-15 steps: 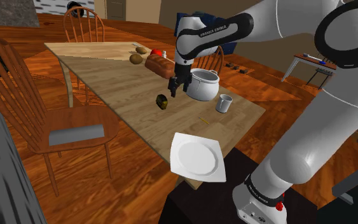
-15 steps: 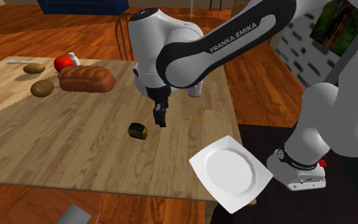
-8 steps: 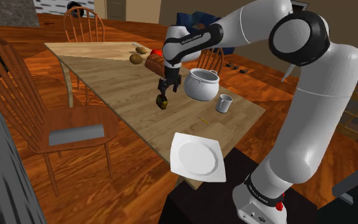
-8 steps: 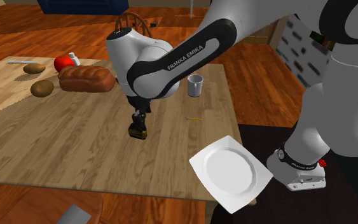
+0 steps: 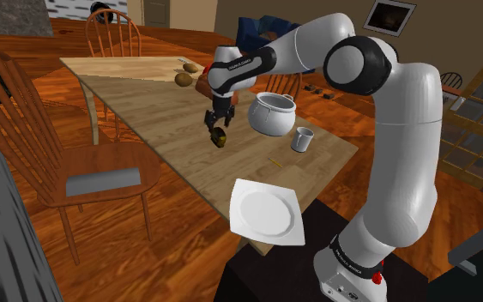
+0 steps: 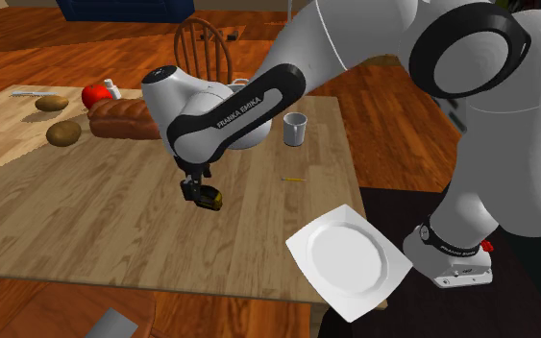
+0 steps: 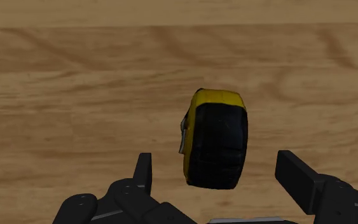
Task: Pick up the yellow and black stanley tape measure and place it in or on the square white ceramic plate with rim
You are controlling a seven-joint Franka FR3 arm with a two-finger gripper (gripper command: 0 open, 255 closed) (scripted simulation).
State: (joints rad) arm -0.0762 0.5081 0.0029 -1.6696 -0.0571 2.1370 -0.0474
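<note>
A yellow and black tape measure (image 5: 220, 136) (image 6: 209, 199) rests on its edge on the wooden table (image 5: 158, 107), near the middle. My black gripper (image 5: 214, 123) (image 6: 192, 189) hangs low right over it, pointing down. In the wrist view the tape measure (image 7: 215, 140) stands between the fingers of the gripper (image 7: 219, 170), which are open and clear of it on both sides. The square white plate (image 5: 265, 213) (image 6: 347, 257) lies at the table corner nearest the stand and juts over the edge.
A white pot (image 5: 272, 113) and a grey cup (image 5: 302, 138) (image 6: 296, 128) stand beyond the tape measure. A bread loaf (image 6: 114, 120), potatoes (image 6: 63, 132) and a red item (image 6: 95, 94) lie at the far end. Wooden chairs (image 5: 93, 172) flank the table.
The gripper has swung from beside the pot to the shoulder view's left and come down over the tape measure. The tape measure and the plate have stayed put.
</note>
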